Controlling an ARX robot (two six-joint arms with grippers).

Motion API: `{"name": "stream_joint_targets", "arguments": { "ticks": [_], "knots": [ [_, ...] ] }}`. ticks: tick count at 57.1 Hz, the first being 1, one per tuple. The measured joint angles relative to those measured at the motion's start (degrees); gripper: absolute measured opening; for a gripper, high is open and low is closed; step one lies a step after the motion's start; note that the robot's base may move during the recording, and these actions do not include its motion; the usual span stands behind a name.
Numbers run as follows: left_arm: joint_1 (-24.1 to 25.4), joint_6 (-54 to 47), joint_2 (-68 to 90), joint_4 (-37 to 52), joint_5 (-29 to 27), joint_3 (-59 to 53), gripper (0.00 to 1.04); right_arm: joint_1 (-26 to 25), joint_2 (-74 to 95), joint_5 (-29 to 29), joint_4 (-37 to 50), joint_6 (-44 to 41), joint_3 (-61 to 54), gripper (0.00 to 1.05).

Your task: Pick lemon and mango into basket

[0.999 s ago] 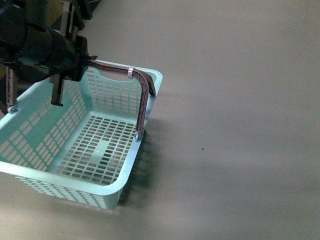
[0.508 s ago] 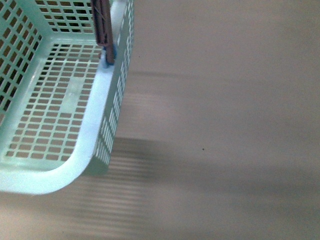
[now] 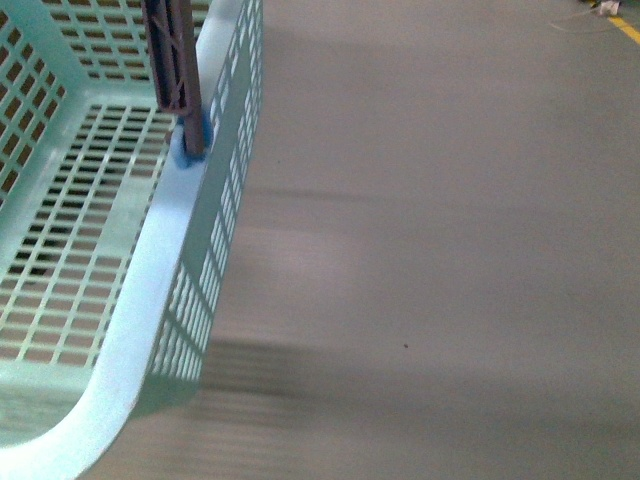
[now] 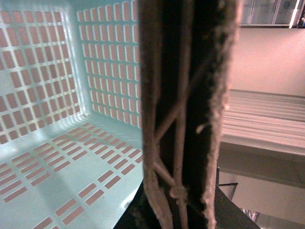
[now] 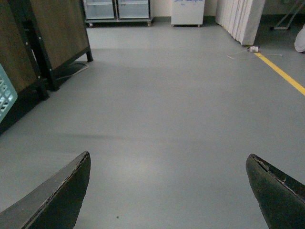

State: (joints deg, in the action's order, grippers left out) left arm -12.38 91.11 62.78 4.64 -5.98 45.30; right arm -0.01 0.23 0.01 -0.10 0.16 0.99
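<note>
Occupying the left of the front frame: light turquoise slotted plastic basket (image 3: 150, 270), tilted, cropped by the edges. Brown ribbed swing handle (image 3: 172, 60) upright at upper left, pivoting on the rim. Grey floor (image 3: 430, 250) fills the right. Right gripper (image 5: 167, 157): dark fingers (image 5: 57, 195) spread wide above floor. Left gripper (image 4: 181, 214): handle fills its wrist view; grip state cannot be told
</note>
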Motion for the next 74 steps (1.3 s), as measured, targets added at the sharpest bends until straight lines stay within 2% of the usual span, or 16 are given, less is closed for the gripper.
{"name": "stream_joint_targets", "arguments": {
  "ticks": [74],
  "knots": [
    [0.0, -0.33, 0.02, -0.15, 0.02, 0.0, 0.06, 0.0, 0.0, 0.0, 0.02, 0.0, 0.0, 0.96]
  ]
}}
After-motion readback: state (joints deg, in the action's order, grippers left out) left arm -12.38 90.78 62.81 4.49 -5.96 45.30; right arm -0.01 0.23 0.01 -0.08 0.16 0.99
